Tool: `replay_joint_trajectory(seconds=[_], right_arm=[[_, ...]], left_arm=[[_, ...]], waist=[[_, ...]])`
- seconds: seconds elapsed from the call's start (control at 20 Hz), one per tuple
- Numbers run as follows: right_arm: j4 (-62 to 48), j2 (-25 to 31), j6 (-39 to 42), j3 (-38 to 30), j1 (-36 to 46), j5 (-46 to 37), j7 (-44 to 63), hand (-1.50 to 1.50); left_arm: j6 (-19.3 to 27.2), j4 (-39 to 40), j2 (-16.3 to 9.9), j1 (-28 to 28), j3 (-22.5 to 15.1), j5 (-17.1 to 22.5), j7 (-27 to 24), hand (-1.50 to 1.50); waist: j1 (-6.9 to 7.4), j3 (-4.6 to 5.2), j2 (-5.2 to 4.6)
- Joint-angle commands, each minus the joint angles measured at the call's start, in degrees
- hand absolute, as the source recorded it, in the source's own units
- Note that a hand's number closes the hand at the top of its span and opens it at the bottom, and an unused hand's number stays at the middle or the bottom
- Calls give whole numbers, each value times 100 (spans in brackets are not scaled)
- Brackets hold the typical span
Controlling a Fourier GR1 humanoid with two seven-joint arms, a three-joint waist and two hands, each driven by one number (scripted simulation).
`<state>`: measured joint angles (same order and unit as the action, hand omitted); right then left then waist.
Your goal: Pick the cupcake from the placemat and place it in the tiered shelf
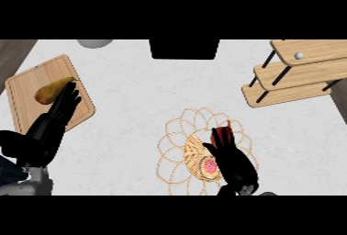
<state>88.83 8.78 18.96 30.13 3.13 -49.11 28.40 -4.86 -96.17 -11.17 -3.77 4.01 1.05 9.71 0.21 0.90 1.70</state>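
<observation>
The cupcake (200, 158), tan with a pink-red top, stands upright on the woven wire-pattern placemat (177, 133) at the lower middle. My right hand (236, 166) comes up from the bottom edge and lies against the cupcake's right side. Its fingers (218, 137) stretch straight up past the cupcake, with a dark red patch between their tips, and they hide the cupcake's right edge. The wooden tiered shelf (298, 75) stands at the upper right, apart from the hand. My left hand (64, 103) rests open over a cutting board at the left.
A wooden cutting board (27, 92) at the left carries a yellow-brown pear (51, 90) beside my left fingers. A small white ball (299, 55) sits on the shelf's top tier. A black block (184, 48) and a pale round object (95, 43) stand at the counter's far edge.
</observation>
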Motion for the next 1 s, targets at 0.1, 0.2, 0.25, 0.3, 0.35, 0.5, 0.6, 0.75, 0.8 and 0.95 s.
replay_joint_trajectory(seconds=[0.1,0.2,0.25,0.3,0.35,0.5,0.6,0.75,0.8,0.95], right_arm=[[-975,18,-986,48,-36,-629,-419,150],[-1110,-59,-1137,49,191,-807,-481,150],[-946,59,-1098,-96,193,-773,-483,150],[-1277,197,-1326,-145,183,-804,-795,150],[-1185,68,-1280,-135,308,-855,-694,150],[-959,-113,-1328,-186,595,-1084,-501,150],[-311,299,-1765,-298,-56,-940,-972,150],[33,329,-2045,-190,-487,-1287,-689,150],[97,354,-1911,-361,-392,-1231,-619,150],[1129,722,-2138,-77,-1403,-1566,-411,150]], left_arm=[[-164,144,-83,81,94,35,-204,0],[82,161,87,-91,41,-93,-109,0],[-176,-40,-125,-104,137,133,151,0],[-13,-193,29,-103,-25,2,247,0],[-88,29,12,16,77,19,-138,0],[91,-71,108,-128,-71,-183,175,0],[20,-192,108,39,-64,-130,169,0],[-131,244,-30,-229,216,70,35,0],[-173,4,-46,-97,164,68,158,0],[-104,9,-40,-36,275,78,102,0]], waist=[[4,-92,-178],[1,-92,-181],[3,-92,-174],[20,-96,-178],[12,-91,-178],[1,-92,-172],[-27,-92,-162],[-67,-90,-164],[-43,-90,-162],[-100,-88,-148]])
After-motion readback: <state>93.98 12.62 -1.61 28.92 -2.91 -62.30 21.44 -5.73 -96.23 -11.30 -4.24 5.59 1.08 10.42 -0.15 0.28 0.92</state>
